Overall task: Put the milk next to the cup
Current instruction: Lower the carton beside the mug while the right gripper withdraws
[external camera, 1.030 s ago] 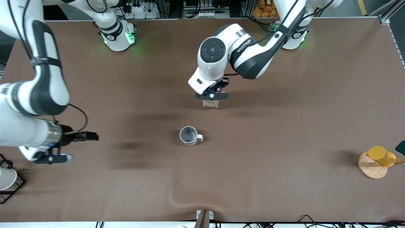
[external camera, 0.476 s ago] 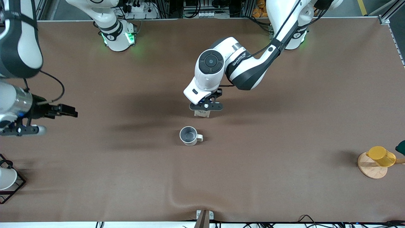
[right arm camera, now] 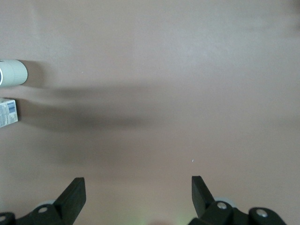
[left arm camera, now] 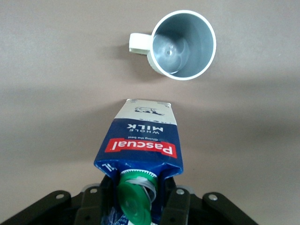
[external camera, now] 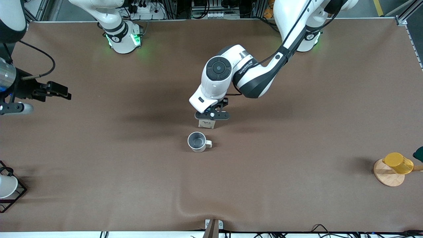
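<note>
A: status on the left claw (external camera: 211,115)?

B: Clamped on the milk carton (left arm camera: 140,145), fingers pinching it up near the gable, either side of the green cap (left arm camera: 135,202). Carton hangs upright under the claw, over the table (external camera: 297,138), just beside the mug (external camera: 197,141) on the robots' side. Can't tell from front cam if the base has touched down.

A: gap to the mug?

B: Small. Wrist cam shows bare cloth btwn carton base and mug rim, not touching. Mug handle (left arm camera: 139,42) lies sideways along the table, not toward the carton, so no snag there imo.

A: how's the carton gonna behave?

B: My read: light, cardboard walls, will dent if squeezed hard. Tall vs its footprint, so tippy on release. Waxy print likely a bit slick. Grip near the gable is the stiffest spot, folds back it up. Mid-panel would cave. Set down flat, then let go straight.

A: surface?

B: Brown cloth, matte, decent friction I'd guess. Ripple at the edge nearest the front cam, well apart from the mug. Flat around the drop spot.

A: right claw (right arm camera: 136,192)?

B: Jaws spread, nothing in them, still moving up and back over the right arm's end of the table.

A: anything else close?

B: No. Yellow cup (external camera: 398,162) on a wooden disc (external camera: 387,177) at the left arm's end, white cup in a black wire frame (external camera: 7,185) at the right arm's end. Both well apart.
</note>
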